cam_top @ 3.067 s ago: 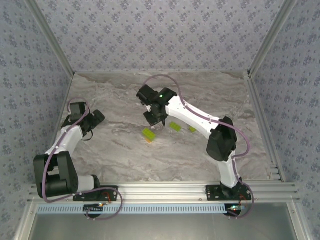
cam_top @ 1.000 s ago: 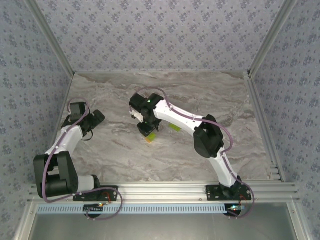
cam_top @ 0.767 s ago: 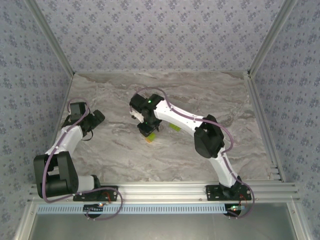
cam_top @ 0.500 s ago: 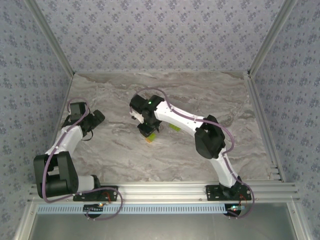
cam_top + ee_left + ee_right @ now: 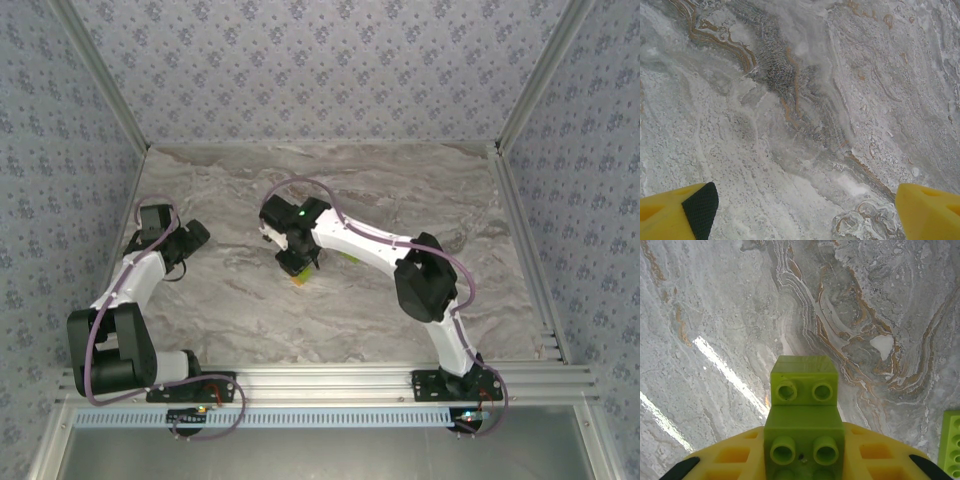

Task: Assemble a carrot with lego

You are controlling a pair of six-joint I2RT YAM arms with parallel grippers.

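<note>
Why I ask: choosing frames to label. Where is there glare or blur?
Right wrist: white glare streaks cross the table at left; the green bricks are sharp. Left wrist: even light, crisp table, yellow fingers in the corners slightly soft. Top external: flat, even light, bricks too small for detail.

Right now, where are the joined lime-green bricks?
In the right wrist view, the lime-green bricks sit low at the centre, clamped in the shut right tool, over the marble table; a separate green brick lies at the right edge.
</note>
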